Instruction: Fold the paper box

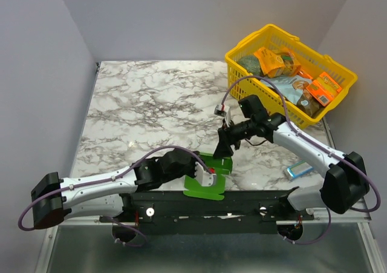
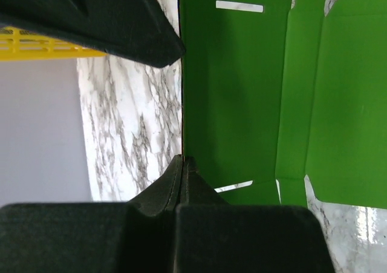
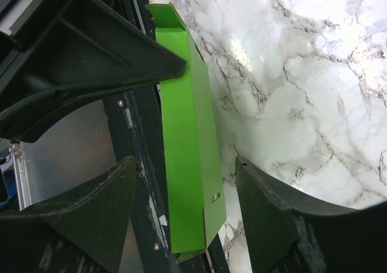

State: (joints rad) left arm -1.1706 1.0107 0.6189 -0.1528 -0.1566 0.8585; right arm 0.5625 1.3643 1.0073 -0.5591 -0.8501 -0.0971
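Observation:
The paper box [image 1: 207, 182] is a bright green creased card cut-out at the table's near edge, partly raised. My left gripper [image 1: 210, 171] is shut on one upright edge of it. In the left wrist view its fingertips [image 2: 183, 162] pinch the card's thin edge, and the slotted green panel [image 2: 242, 91] spreads out to the right. My right gripper [image 1: 224, 147] hangs just behind and above the card, open. In the right wrist view its two fingers [image 3: 266, 194] straddle the standing green panel [image 3: 187, 134] without touching it.
A yellow plastic basket [image 1: 329, 70] full of packaged goods stands at the back right. A small blue-and-white pack [image 1: 299, 170] lies near the right arm's base. The black base rail [image 1: 242, 200] runs along the front edge, right in front of the card.

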